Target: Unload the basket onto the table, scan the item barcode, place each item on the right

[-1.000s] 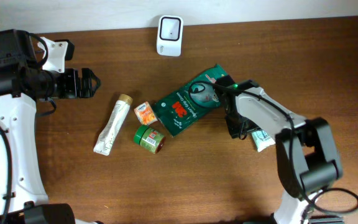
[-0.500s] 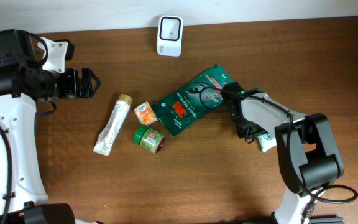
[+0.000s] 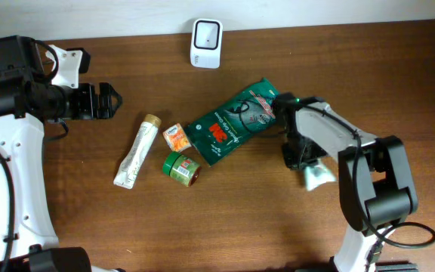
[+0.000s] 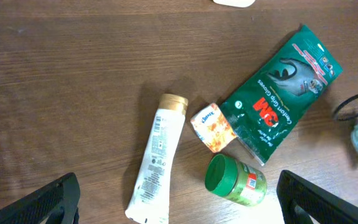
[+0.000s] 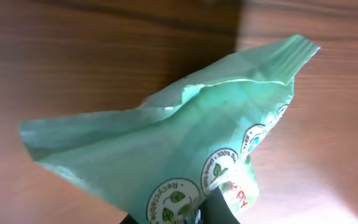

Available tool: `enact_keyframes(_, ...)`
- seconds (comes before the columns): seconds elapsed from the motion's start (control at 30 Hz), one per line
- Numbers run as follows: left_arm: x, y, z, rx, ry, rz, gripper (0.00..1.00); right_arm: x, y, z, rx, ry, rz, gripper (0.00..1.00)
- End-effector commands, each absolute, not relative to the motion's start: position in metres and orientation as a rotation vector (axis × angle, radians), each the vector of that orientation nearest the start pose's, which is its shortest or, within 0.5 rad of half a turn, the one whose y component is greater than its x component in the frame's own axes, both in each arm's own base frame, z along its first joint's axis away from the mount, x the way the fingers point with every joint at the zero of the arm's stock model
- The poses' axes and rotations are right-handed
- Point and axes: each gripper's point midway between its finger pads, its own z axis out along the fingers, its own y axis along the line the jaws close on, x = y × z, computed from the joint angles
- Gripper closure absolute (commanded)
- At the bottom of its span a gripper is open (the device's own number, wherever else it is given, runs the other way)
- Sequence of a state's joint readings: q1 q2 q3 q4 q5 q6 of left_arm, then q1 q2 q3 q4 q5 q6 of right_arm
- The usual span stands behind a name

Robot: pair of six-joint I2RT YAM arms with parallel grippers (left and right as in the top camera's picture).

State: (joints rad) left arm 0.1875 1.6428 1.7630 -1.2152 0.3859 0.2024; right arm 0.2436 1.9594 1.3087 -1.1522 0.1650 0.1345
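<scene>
A pale mint-green pouch (image 5: 179, 143) with "recyclable" leaf badges fills the right wrist view, its crimped end pointing up and away. My right gripper (image 5: 207, 211) is shut on its lower part. From overhead the pouch (image 3: 318, 176) pokes out below the right gripper (image 3: 302, 160), right of centre. The white barcode scanner (image 3: 205, 33) stands at the table's far edge. My left gripper (image 3: 106, 101) hovers open at the far left, holding nothing; its dark fingers (image 4: 55, 200) frame the bottom corners of the left wrist view.
A dark green 3M gloves pack (image 3: 229, 121) lies just left of the right arm. Further left are a small orange packet (image 3: 176, 137), a green jar (image 3: 181, 168) on its side and a white tube (image 3: 137, 151).
The right gripper has closed on the mint-green pouch, and the pouch has shifted slightly under it. The left arm has not moved.
</scene>
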Motion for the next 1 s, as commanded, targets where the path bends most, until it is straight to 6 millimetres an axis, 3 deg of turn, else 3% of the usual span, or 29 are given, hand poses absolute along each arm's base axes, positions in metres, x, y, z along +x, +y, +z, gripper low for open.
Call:
enact_keyframes(0.0, 0.387, 0.008, 0.271, 0.166, 2.542, -0.365, 0.01, 0.299, 0.139, 0.059, -0.527, 3.23, 0.58, 0.96)
enact_keyframes(0.07, 0.387, 0.008, 0.271, 0.166, 2.542, -0.366, 0.01, 0.302, 0.173, 0.099, -0.68, 3.05, 0.926, 0.96)
enact_keyframes(0.13, 0.387, 0.008, 0.271, 0.166, 2.542, -0.365, 0.01, 0.305, 0.186, 0.114, -0.712, 2.958, 1.06, 0.96)
enact_keyframes(0.27, 0.387, 0.008, 0.27, 0.166, 2.542, -0.365, 0.01, 0.304, 0.204, 0.117, -0.737, 2.836, 1.258, 0.96)
enact_keyframes(0.4, 0.387, 0.008, 0.27, 0.166, 2.542, -0.365, 0.01, 0.298, 0.21, 0.101, -0.666, 2.752, 1.458, 0.96)
enact_keyframes(0.57, 0.387, 0.008, 0.27, 0.166, 2.542, -0.366, 0.01, 0.299, 0.173, 0.074, -0.47, 2.785, 1.463, 0.92)
enact_keyframes(0.6, 0.387, 0.008, 0.27, 0.166, 2.542, -0.366, 0.01, 0.303, 0.157, 0.067, -0.41, 2.818, 1.407, 0.89)
enact_keyframes(0.77, 0.387, 0.008, 0.27, 0.166, 2.542, -0.366, 0.01, 0.306, 0.116, 0.043, -0.287, 2.967, 1.164, 0.86)
enact_keyframes(0.97, 0.387, 0.008, 0.27, 0.166, 2.542, -0.366, 0.01, 0.311, 0.087, 0.035, -0.21, 3.007, 1.046, 0.62)
